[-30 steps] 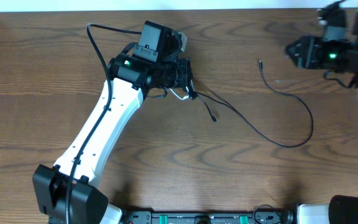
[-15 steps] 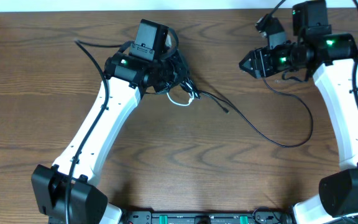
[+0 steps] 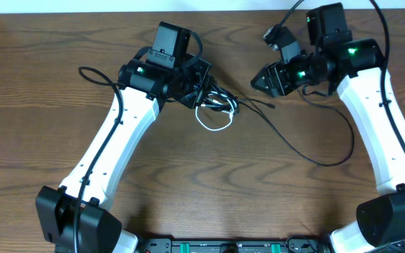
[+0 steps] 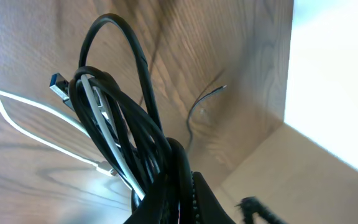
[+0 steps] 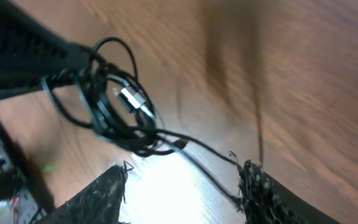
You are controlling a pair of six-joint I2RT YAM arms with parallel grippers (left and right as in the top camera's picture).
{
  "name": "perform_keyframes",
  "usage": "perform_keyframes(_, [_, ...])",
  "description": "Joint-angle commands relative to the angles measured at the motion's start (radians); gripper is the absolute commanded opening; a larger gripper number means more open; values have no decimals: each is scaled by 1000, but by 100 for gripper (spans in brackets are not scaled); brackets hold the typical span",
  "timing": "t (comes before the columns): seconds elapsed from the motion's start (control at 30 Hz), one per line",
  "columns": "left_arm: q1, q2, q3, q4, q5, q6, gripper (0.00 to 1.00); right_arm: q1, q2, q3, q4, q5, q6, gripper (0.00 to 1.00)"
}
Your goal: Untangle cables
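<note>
- Nearest you, the long black cable lay in a wide curve on the table, running up left toward the tangle
- Further in, the white cable sagged in a loop above the wood, just below the bundle
- Your left pincer was clamped shut on the bundle of cables; its wrist view showed black cords and the white one looping out of the jaws, with a blue-tipped plug sticking out
- Your right pincer stood open just right of the bundle, gripping nothing; black strands hung in the air by its gap
</note>
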Motion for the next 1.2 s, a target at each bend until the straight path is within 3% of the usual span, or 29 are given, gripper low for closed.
perform_keyframes(0.0, [4,3,-3,7,17,-146,7,18,10,-1,-19,-48,-82,57])
perform_keyframes(0.27, [4,3,-3,11,44,-360,7,51,18,-3,-37,-63,-150,58])
perform_keyframes(0.53, [4,3,-3,40,71,-373,7,78,88,-6,-9,-58,-167,56])
perform_keyframes(0.93, [4,3,-3,41,76,-17,8,78,185,-6,145,-73,-83,45])
perform_keyframes(1.17, [4,3,-3,42,146,91,7,86,185,-6,192,-128,-83,43])
